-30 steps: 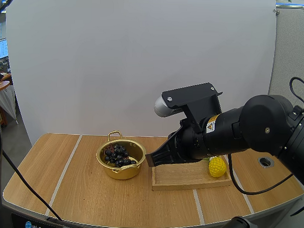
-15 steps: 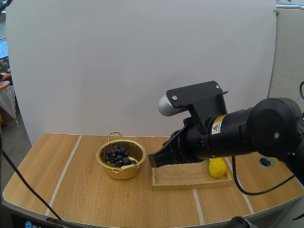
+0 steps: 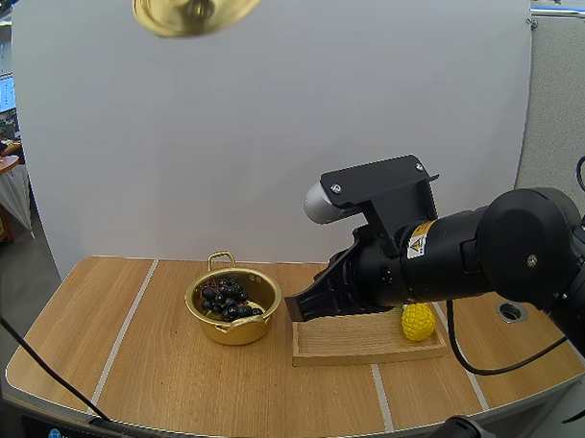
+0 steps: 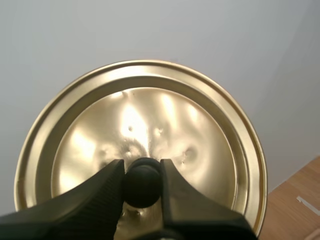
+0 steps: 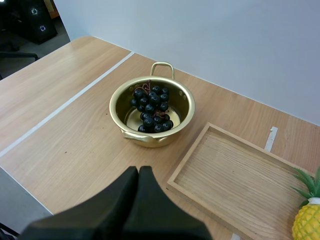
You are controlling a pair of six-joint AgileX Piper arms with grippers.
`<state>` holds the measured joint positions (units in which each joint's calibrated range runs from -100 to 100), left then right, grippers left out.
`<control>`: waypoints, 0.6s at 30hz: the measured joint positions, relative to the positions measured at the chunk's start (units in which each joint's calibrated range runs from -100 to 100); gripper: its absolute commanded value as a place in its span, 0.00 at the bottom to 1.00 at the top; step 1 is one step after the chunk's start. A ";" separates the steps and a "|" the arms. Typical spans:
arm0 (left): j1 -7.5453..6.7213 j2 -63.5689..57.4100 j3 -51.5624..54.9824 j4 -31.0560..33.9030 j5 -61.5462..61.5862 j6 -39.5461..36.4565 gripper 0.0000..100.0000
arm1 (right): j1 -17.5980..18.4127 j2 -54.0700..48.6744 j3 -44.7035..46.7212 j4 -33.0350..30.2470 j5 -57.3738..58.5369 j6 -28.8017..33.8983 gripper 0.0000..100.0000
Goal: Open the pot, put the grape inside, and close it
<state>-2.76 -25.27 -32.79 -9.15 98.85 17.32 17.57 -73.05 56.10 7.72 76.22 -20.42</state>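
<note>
On the table [image 3: 124, 367], left of centre, the gold pot [image 3: 233, 330] stands open, and the bunch of dark grapes [image 3: 225, 298] lies inside it. High above the table's left side the gold lid [image 3: 197, 6] hangs in the air. The left gripper [image 4: 142, 167] has both fingers clamped on the lid's black knob [image 4: 142, 187]. The right gripper [image 3: 291, 308] hovers well above the table, just right of the pot, at the left edge of the wooden tray [image 3: 355, 344]. Its fingers lie pressed together as one dark wedge, with nothing between them. The tray lies right of the pot and apart from it. At the tray's right end stands a yellow pineapple [image 3: 418, 320]; whether it rests on the tray or just beside it cannot be told.
</note>
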 measured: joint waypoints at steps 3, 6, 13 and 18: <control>0.00 1.75 0.77 -0.13 1.03 -0.22 0.00 | 0.00 0.00 0.00 0.00 0.00 0.00 0.00; 0.00 4.16 6.66 -2.20 1.15 -0.22 0.00 | 0.00 0.00 0.00 0.00 0.04 0.00 0.00; 0.00 9.01 20.02 -5.58 1.15 3.35 0.00 | 0.00 0.00 0.00 -0.25 0.04 0.00 0.00; 0.00 13.32 29.05 -5.62 1.15 5.97 0.00 | 0.00 0.00 0.00 -0.37 0.04 0.00 0.00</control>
<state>-2.76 -11.95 -3.73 -14.78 100.00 23.29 17.57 -73.05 56.10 7.36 76.26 -20.42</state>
